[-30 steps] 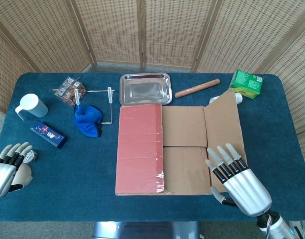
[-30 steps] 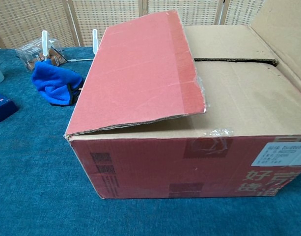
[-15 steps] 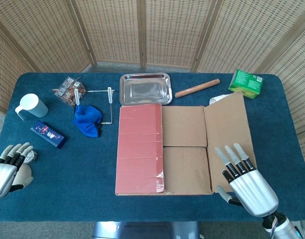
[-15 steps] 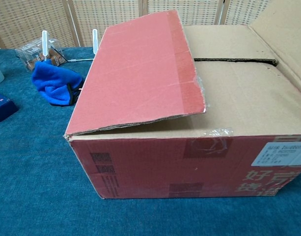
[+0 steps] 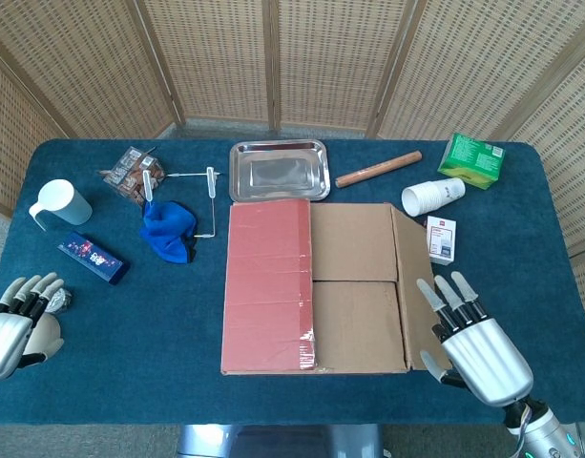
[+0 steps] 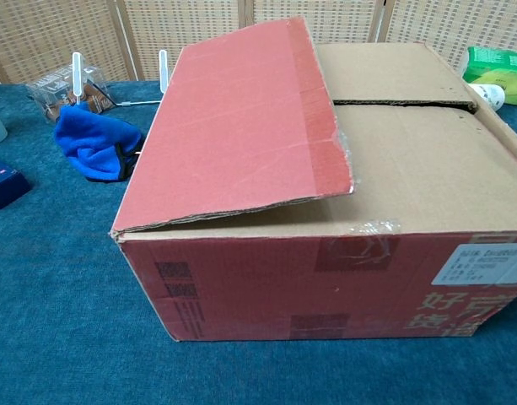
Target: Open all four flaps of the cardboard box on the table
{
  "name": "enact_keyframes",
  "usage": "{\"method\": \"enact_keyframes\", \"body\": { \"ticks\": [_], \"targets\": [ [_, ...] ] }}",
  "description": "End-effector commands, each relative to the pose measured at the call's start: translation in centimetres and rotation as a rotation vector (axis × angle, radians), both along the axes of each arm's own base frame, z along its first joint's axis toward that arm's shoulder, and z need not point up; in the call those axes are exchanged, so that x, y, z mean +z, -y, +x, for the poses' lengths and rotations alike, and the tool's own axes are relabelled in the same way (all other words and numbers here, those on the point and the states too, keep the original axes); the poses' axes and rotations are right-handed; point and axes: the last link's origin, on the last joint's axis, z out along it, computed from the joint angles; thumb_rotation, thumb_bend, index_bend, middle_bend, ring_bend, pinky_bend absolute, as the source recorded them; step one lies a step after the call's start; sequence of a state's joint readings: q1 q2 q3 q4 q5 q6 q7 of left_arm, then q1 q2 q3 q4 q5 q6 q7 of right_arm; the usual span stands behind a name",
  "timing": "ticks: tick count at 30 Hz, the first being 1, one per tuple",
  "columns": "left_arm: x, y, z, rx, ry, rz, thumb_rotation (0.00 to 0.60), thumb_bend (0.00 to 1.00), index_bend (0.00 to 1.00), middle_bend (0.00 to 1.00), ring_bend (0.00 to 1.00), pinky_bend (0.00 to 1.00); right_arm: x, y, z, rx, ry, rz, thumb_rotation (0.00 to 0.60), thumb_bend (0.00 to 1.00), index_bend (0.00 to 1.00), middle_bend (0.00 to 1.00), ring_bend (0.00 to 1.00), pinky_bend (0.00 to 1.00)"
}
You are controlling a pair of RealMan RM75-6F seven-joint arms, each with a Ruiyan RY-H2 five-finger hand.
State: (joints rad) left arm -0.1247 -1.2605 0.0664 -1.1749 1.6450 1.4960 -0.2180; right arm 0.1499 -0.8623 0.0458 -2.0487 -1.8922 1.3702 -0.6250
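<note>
One flap of the brown-and-red cardboard box (image 5: 316,286) at the blue counter's (image 5: 177,324) centre is hanging folded outward at 3 o'clock; the red flap (image 5: 269,284) and two brown inner flaps are waiting. Right hand (image 5: 473,348) and left hand (image 5: 15,324) are hovering released, fingers apart.

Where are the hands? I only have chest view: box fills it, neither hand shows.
Observer: The right hand is at the front right corner of the box, fingers spread, holding nothing.
Operator: And the right flap?
Observer: The right flap is swung out past the box's right edge, next to that hand's fingertips. I can't tell whether they touch.
Operator: Left hand?
Observer: The left hand is at the far left edge of the table, well away from the box.
</note>
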Motion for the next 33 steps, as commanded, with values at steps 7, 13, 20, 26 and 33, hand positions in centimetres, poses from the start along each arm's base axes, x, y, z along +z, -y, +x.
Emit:
{"method": "enact_keyframes", "body": {
  "ticks": [7, 13, 20, 26, 33],
  "targets": [
    [0.9, -1.0, 1.2, -0.051, 0.009, 0.019, 0.600, 0.00, 0.00, 0.00, 0.00, 0.00, 0.6, 0.7, -1.8, -0.063, 0.122, -0.023, 0.165, 0.45, 0.20, 0.00, 0.00, 0.00],
    [2.0, -2.7, 2.5, -0.128, 0.011, 0.022, 0.600, 0.00, 0.00, 0.00, 0.00, 0.00, 1.4, 0.6, -4.0, -0.131, 0.217, -0.085, 0.167, 0.42, 0.07, 0.00, 0.00, 0.00],
    [2.8, -5.1, 4.7, -0.231, -0.004, 0.011, 0.600, 0.00, 0.00, 0.00, 0.00, 0.00, 1.9, 0.9, -5.6, -0.160, 0.283, -0.128, 0.167, 0.44, 0.06, 0.00, 0.00, 0.00],
    [2.7, -7.8, 8.1, -0.382, 0.012, -0.067, 0.600, 0.00, 0.00, 0.00, 0.00, 0.00, 2.5, 0.9, -7.0, -0.222, 0.354, -0.181, 0.169, 0.45, 0.06, 0.00, 0.00, 0.00],
    [1.1, -10.8, 12.6, -0.527, 0.005, -0.163, 0.600, 0.00, 0.02, 0.00, 0.00, 0.00, 2.7, -0.1, -9.3, -0.330, 0.406, -0.227, 0.173, 0.45, 0.06, 0.00, 0.00, 0.00]
  ]
}}
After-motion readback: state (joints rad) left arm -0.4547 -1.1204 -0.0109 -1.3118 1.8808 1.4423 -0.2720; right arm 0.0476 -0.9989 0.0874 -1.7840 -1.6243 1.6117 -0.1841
